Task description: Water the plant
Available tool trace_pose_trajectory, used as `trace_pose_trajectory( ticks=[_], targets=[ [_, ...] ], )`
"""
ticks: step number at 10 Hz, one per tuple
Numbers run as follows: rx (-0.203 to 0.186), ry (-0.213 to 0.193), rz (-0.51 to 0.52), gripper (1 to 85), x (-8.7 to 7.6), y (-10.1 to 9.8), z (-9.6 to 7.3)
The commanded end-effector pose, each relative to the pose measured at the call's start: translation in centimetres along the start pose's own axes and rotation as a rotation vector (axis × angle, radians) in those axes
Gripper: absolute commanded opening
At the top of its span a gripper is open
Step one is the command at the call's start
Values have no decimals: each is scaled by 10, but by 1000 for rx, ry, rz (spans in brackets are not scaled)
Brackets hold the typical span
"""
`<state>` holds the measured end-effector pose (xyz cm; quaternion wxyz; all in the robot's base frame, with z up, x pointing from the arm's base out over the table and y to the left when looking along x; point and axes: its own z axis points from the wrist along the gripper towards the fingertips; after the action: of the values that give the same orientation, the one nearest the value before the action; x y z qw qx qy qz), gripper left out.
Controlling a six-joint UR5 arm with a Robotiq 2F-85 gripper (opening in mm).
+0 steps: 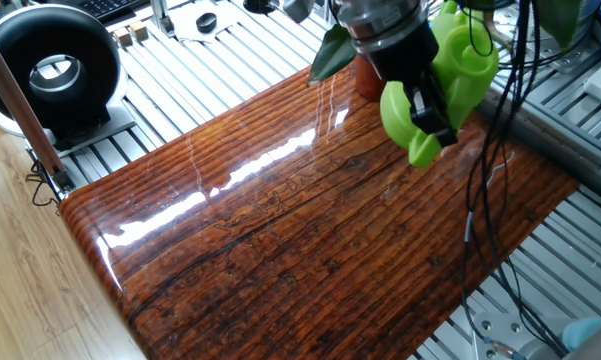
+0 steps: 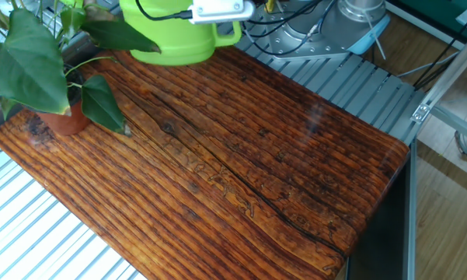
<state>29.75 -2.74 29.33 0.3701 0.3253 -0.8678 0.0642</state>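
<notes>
Gripping: the gripper (image 1: 432,112) has its two dark fingers (image 1: 427,103) pinched on the handle of the can (image 1: 458,70), top centre-right of one fixed view.
Can: lime-green plastic, lifted clear of the table (image 1: 280,240) and tilted; in the other fixed view its body (image 2: 171,39) runs off the top edge at upper left, with the handle loop at its right end.
Gripper from the other side: only a white block (image 2: 217,10) with a black cable shows above the handle (the fingers themselves are cut off by the top edge there).
Plant: upper left of the other fixed view, broad dark green leaves (image 2: 27,66) over a small terracotta pot (image 2: 64,120).
Pot: upright on the table near its far left corner, with one leaf drooping to its right.
Plant and can: a long leaf reaches across in front of the can's lower left side; whether they touch cannot be told.
Plant in one fixed view: a dark leaf (image 1: 330,52) and a reddish bit of pot show just left of the gripper, mostly hidden behind the arm.
Table: glossy, striped red-brown wood, with bright glare streaks at centre left of one fixed view.
Surroundings: a black round device (image 1: 50,70) at upper left of one fixed view; black cables (image 1: 505,120) hang down at right.
</notes>
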Motion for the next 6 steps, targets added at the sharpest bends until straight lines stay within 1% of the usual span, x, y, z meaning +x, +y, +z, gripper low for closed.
trace_pose_trajectory(
  ticks=[1, 2, 5, 6],
  targets=[
    [-6, 52, -1, 13, 20, 20, -23],
    [-13, 77, -17, 13, 28, 31, -33],
    [-6, 137, -53, 13, 53, 60, -59],
    [-22, 149, -49, 13, 60, 77, -65]
  ],
)
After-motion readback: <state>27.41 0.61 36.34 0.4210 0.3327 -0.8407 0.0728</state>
